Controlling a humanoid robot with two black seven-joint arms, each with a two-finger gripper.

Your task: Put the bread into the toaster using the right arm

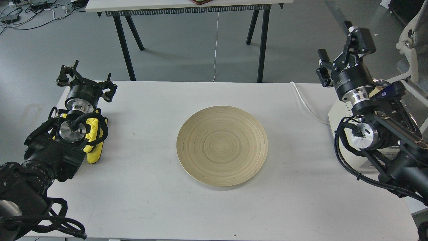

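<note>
My right arm lies across the toaster (pixel 335 115), so only its cream left side and a strip of chrome top show. The bread is mostly hidden behind the arm; I cannot see the slots. My right gripper (pixel 341 55) is up above the table's far right edge, behind and to the left of the toaster, with its fingers spread, open and empty. My left gripper (pixel 85 79) rests at the table's far left corner, open and empty, on the arm with yellow padding.
A round wooden plate (pixel 187 129) lies bare in the middle of the white table (pixel 140 187). The toaster's white cord (pixel 306 102) runs off the far edge. A second table (pixel 187 5) stands behind, and a white chair (pixel 413 40) at the right.
</note>
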